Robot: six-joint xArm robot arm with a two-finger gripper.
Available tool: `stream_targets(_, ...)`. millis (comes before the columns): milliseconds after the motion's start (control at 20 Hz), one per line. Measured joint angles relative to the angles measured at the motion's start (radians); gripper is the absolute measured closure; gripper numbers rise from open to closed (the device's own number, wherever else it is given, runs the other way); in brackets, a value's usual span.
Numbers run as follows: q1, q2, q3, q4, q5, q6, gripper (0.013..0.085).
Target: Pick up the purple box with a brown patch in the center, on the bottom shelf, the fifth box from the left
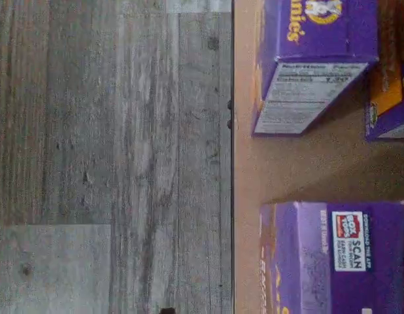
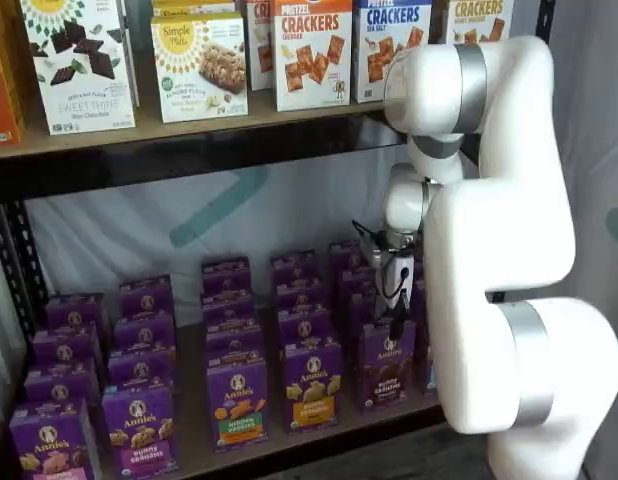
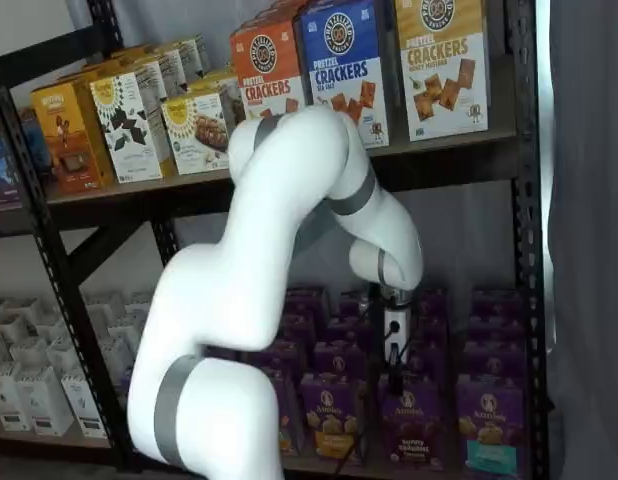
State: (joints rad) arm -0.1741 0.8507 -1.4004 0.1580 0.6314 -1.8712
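Note:
The purple box [image 2: 386, 366] with the dark brown picture stands at the front of its column on the bottom shelf [image 2: 192, 405], and shows in both shelf views [image 3: 409, 421]. My gripper [image 2: 396, 326] hangs straight down just above the front edge of that box's top, its black fingers [image 3: 394, 376] side-on. Nothing is between them, and they stand open. The wrist view looks down on the shelf board [image 1: 300, 167] and the tops of purple cartons [image 1: 313, 59]; I cannot tell which of them is the brown one.
A purple carton with a yellow-orange band [image 2: 311, 385] stands left of the target, and one with a teal band [image 3: 486, 427] right of it. More purple rows stand behind. Cracker boxes [image 2: 311, 50] fill the upper shelf. Grey plank floor [image 1: 110, 157] lies before the shelf edge.

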Motion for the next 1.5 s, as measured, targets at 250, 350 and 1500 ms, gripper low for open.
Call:
stream_targets(250, -0.010, 0.061, -0.075, -0.010, 0.019, -0.001, 0.0130)
stream_targets(350, -0.013, 0.079, -0.099, -0.010, 0.026, -0.004, 0.0130)
stream_targets(1500, -0.005, 0.194, -0.205, -0.062, 0.021, 0.048, 0.0250)
